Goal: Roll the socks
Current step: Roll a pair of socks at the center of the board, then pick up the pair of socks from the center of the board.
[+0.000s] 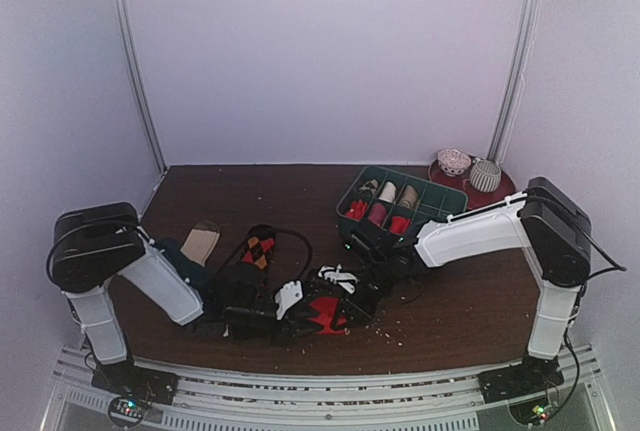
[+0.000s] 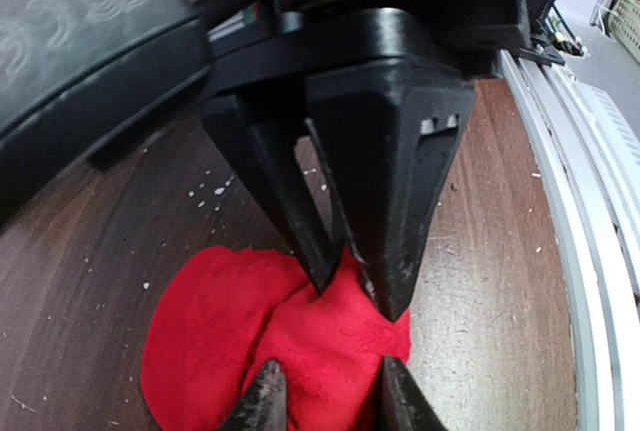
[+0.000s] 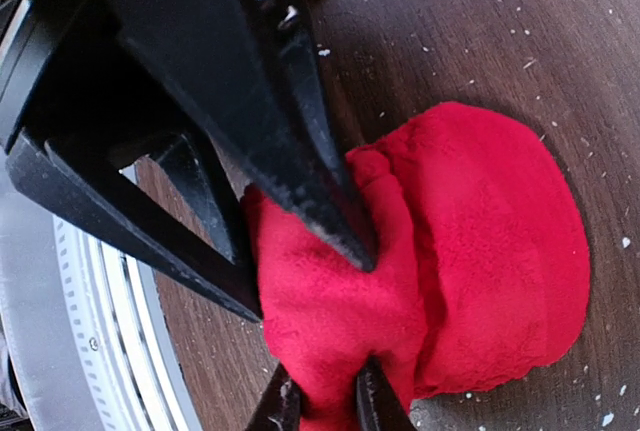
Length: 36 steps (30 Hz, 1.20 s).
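Observation:
The red sock (image 1: 326, 315) lies bunched on the dark wood table near its front edge, with both grippers meeting over it. In the left wrist view a raised fold of the red sock (image 2: 330, 341) fills the gap of my left gripper (image 2: 330, 399), which is shut on it. Opposite, the right gripper's fingers (image 2: 395, 251) pinch the same fold from the far side. In the right wrist view my right gripper (image 3: 325, 406) is shut tight on a narrow pinch of the red sock (image 3: 480, 251). The black argyle sock (image 1: 260, 249) lies flat behind the left gripper (image 1: 303, 307), untouched.
A green divided bin (image 1: 462, 197) holding rolled socks stands at the back right, beside a red plate (image 1: 505, 189) with two small bowls. A beige and dark sock-like piece (image 1: 200, 241) lies at the left. The metal rail (image 2: 590, 211) runs along the front edge, close by.

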Each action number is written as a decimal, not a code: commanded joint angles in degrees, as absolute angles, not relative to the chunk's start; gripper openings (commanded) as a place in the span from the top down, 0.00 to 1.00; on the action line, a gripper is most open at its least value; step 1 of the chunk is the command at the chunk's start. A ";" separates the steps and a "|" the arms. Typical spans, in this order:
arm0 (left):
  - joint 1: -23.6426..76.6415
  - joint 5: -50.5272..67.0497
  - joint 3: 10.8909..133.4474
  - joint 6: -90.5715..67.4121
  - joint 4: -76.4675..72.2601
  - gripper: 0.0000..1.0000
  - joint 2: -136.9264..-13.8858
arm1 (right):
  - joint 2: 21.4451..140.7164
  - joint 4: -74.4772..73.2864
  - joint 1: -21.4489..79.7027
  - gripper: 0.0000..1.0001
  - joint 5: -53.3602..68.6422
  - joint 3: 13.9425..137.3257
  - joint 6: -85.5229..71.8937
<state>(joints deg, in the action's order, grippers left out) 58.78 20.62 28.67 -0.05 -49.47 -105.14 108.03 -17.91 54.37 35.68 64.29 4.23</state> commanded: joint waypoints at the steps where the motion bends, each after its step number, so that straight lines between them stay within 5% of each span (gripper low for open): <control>1: 59.59 17.46 30.78 0.70 -42.97 0.83 -108.04 | 111.84 -26.04 54.77 0.86 36.21 62.97 3.91; 5: 59.99 15.29 31.84 0.02 -38.25 1.00 -109.69 | 112.04 -26.45 54.23 0.86 37.06 63.55 4.65; 10: 60.12 12.64 31.17 -3.62 -34.91 1.00 -110.19 | 111.85 -25.64 53.41 0.86 37.05 63.85 4.82; 24: 56.43 21.34 34.72 -21.36 -21.40 1.00 -115.72 | 89.05 9.59 52.49 0.43 24.76 46.45 11.51; 36: 50.30 31.81 35.89 -24.43 -14.98 1.00 -120.59 | 89.72 16.97 55.17 0.31 20.60 41.53 17.94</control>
